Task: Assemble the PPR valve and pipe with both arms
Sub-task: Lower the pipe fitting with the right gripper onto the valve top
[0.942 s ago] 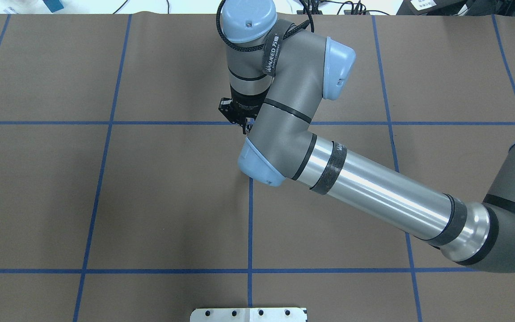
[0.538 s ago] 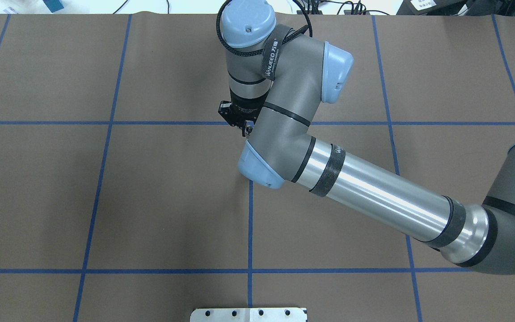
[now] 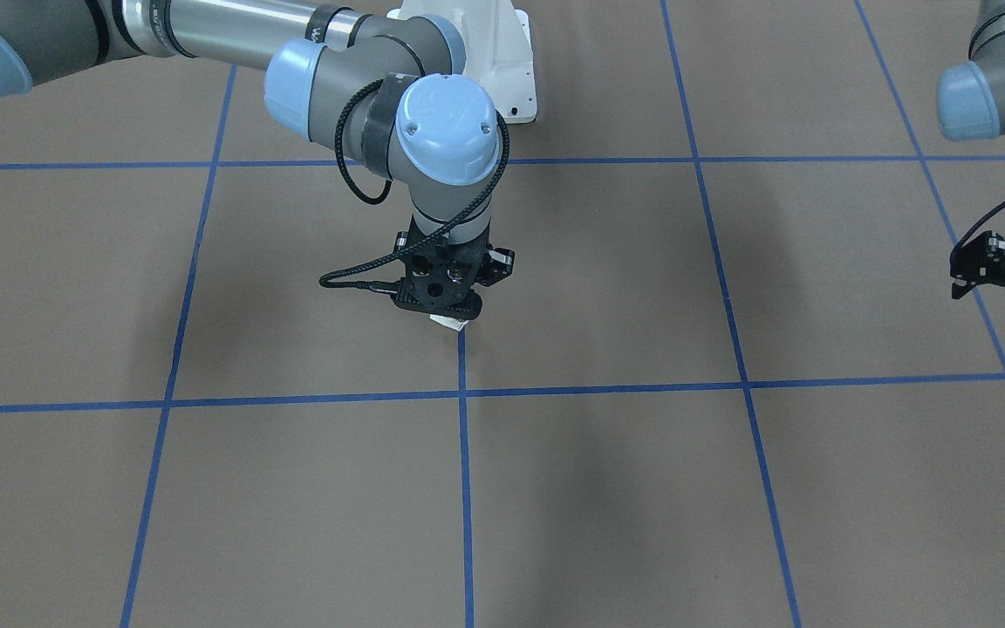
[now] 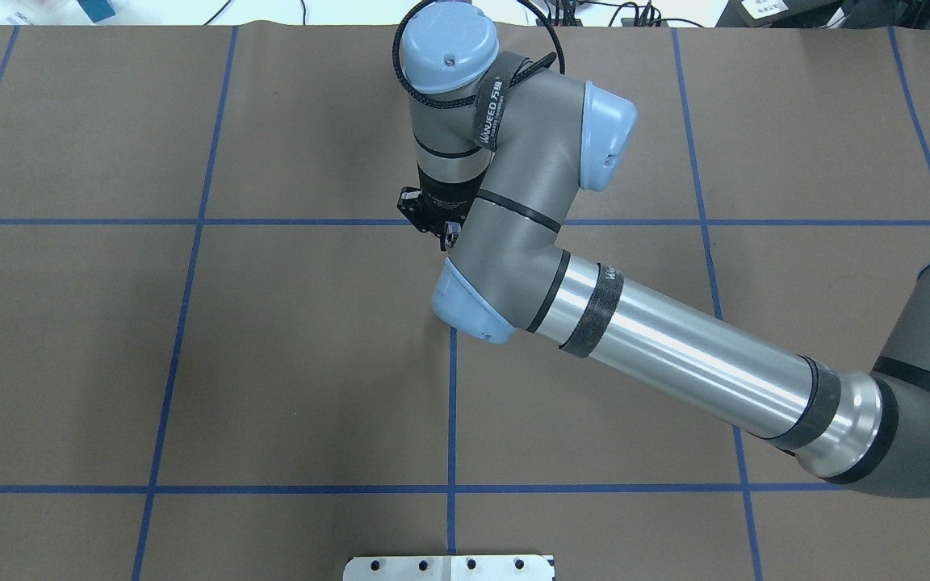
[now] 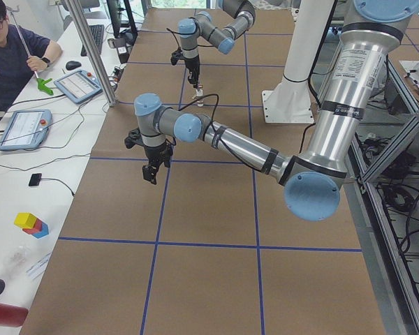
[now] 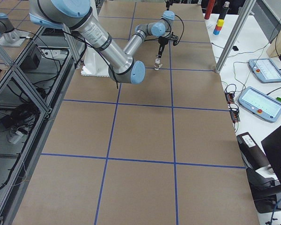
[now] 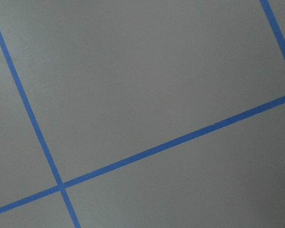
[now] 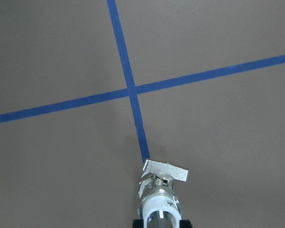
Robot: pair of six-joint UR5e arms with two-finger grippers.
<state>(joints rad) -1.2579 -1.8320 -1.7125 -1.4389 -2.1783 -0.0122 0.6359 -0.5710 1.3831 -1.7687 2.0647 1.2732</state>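
Note:
My right gripper (image 3: 448, 307) points straight down near a crossing of blue tape lines at the table's middle. It is shut on the PPR valve (image 8: 160, 190). In the right wrist view the black fingers flank its white collar, with the silvery body and flat pale tab (image 8: 165, 170) just over the brown mat. The valve shows as a small white tip (image 3: 450, 324) under the gripper. The arm hides it in the overhead view. I see no separate pipe. My left gripper (image 3: 1004, 266) hangs above bare mat far to the robot's left. It is open.
The white bolted pedestal (image 3: 485, 35) stands behind the right gripper. Blue tape lines (image 4: 450, 403) grid the brown mat. An operator (image 5: 14, 49) sits at a side table with tablets (image 5: 77, 85); coloured blocks (image 5: 29, 223) lie there.
The right arm's wrist and elbow have shifted slightly; its gripper stays by the same tape crossing. The left gripper has not moved.

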